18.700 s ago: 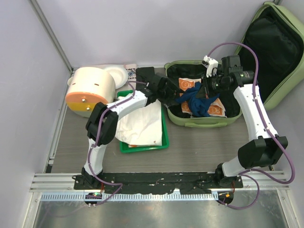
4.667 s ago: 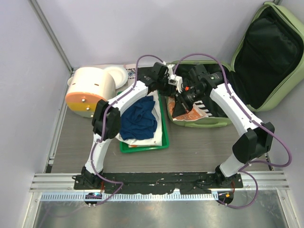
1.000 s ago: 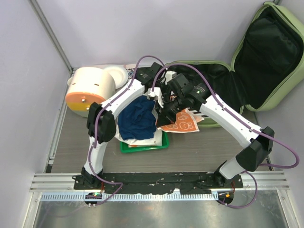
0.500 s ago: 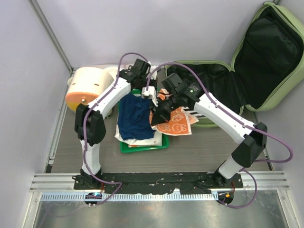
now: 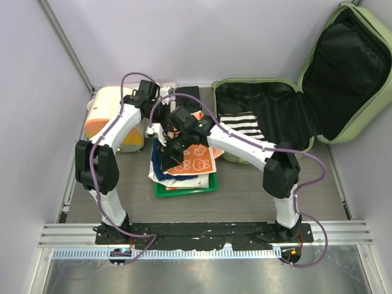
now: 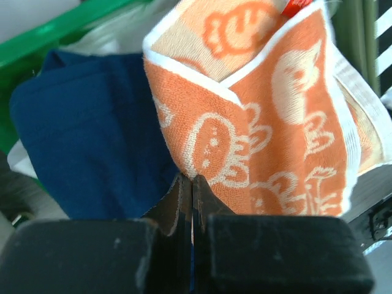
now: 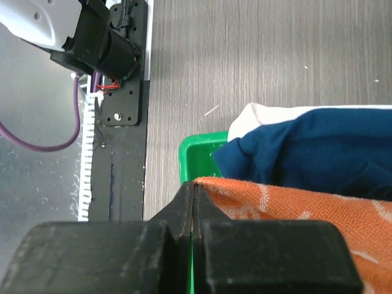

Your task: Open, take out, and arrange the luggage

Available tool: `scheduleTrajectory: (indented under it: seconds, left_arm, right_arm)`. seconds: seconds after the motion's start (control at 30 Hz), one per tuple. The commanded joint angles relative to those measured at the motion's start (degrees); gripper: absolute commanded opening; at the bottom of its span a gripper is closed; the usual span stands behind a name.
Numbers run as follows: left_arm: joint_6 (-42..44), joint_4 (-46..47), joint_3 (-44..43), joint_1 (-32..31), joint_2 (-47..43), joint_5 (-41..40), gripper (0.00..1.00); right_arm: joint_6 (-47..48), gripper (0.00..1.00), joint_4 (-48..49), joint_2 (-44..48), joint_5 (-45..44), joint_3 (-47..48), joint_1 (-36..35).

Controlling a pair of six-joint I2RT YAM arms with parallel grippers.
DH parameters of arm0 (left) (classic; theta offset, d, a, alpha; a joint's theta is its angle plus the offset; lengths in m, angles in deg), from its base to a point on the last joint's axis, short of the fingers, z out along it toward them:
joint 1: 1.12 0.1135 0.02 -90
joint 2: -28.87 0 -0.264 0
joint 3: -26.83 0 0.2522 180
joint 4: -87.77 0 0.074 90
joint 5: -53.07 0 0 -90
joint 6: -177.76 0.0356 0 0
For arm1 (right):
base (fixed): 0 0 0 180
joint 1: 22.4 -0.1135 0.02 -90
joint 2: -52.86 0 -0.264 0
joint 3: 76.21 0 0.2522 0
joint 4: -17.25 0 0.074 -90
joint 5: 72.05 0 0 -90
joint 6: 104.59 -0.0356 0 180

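Observation:
The luggage [image 5: 288, 110] lies open at the back right, its lid leaning against the wall and a striped cloth [image 5: 242, 125] inside. An orange towel [image 5: 197, 160] with white figures hangs over the green tray [image 5: 184, 188]. My right gripper [image 5: 171, 154] is shut on its edge, seen close in the right wrist view [image 7: 195, 184]. My left gripper [image 5: 160, 136] is shut too, its tips [image 6: 193, 179] pinching a fold of the orange towel [image 6: 275, 122]. Under the towel lies a blue cloth [image 6: 86, 141] on a white cloth [image 5: 156, 177].
A cream-and-orange round container [image 5: 107, 116] stands at the back left, close behind my left arm. The tray's green rim [image 7: 199, 153] sits near the black base rail [image 7: 122, 104] at the table's front. Both arms crowd over the tray.
My right gripper carried the orange towel leftward from the luggage to over the tray. My left gripper swung back toward the container and shut on the towel's fold.

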Motion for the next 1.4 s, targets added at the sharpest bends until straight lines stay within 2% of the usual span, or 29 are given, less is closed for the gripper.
scheduleTrajectory:
  seconds: [0.0,0.17,0.2,0.23,0.27,0.3,0.33,0.37,0.43,0.47,0.6,0.7,0.73,0.8,1.0,1.2,1.37]
  left_arm:
    - [2.9,2.5,3.7,0.9,-4.2,-1.8,0.00]
    - [4.1,2.0,4.1,2.0,-5.0,-2.4,0.00]
    - [4.4,1.5,3.8,2.0,-5.1,-2.1,0.07]
    - [4.6,1.2,3.5,2.0,-5.1,-2.0,0.18]
    - [4.9,0.9,2.4,2.0,-5.2,-1.9,0.30]
    - [4.9,0.3,2.0,2.0,-5.8,-1.9,0.47]
    - [4.9,0.2,1.6,2.0,-6.1,-1.9,0.53]
    - [4.9,0.4,1.2,2.0,-6.6,-1.9,0.58]
    - [4.9,0.6,0.8,2.0,-7.8,-2.1,0.64]
    - [5.2,0.5,0.1,2.0,-8.1,-2.1,0.66]
    - [6.0,0.3,-1.6,2.1,-9.5,-1.9,0.68]
    - [6.4,1.2,-3.2,2.1,-9.8,-1.4,0.69]
    - [6.5,1.4,-3.7,2.1,-9.7,-1.6,0.68]
    - [6.6,1.7,-5.9,2.1,-9.4,-1.5,0.68]
    - [6.2,6.2,-6.4,2.0,-10.9,0.6,0.77]
    - [6.6,5.5,-6.6,2.0,-11.5,-0.7,0.77]
    - [6.6,5.7,-5.2,2.0,-12.5,-0.4,0.77]
  right_arm:
    - [-5.5,0.01,3.6,-3.1,4.5,5.3,-0.7]
    - [-7.1,0.01,6.3,-4.5,5.1,6.6,-1.4]
    - [-7.1,0.01,5.9,-4.8,5.1,7.0,-1.4]
    - [-6.5,0.22,5.3,-4.8,4.6,8.4,-1.4]
    - [-6.0,0.37,3.5,-4.6,4.0,9.2,-1.3]
    - [-5.8,0.48,3.0,-3.3,2.2,9.9,-0.8]
    - [-6.3,0.61,3.0,-2.5,2.0,10.6,0.6]
    - [-7.9,0.65,3.3,-1.4,2.1,10.8,2.0]
    - [-10.0,0.66,3.6,1.8,2.7,11.4,4.9]
    - [-12.7,0.66,3.7,2.8,2.6,11.4,8.9]
    - [-18.2,0.65,5.3,8.5,-0.5,7.5,20.1]
    - [-20.1,0.57,5.4,10.1,-9.1,3.1,27.7]
    - [-20.1,0.51,5.4,10.2,-12.0,1.1,29.0]
    - [-19.4,0.50,5.7,9.7,-19.3,-0.7,32.3]
    - [-18.2,0.51,6.2,2.9,-32.6,-3.8,34.7]
    - [-18.9,0.57,8.6,-5.7,-32.1,-0.8,34.7]
    - [-19.3,0.57,10.1,-10.2,-32.4,1.9,34.3]
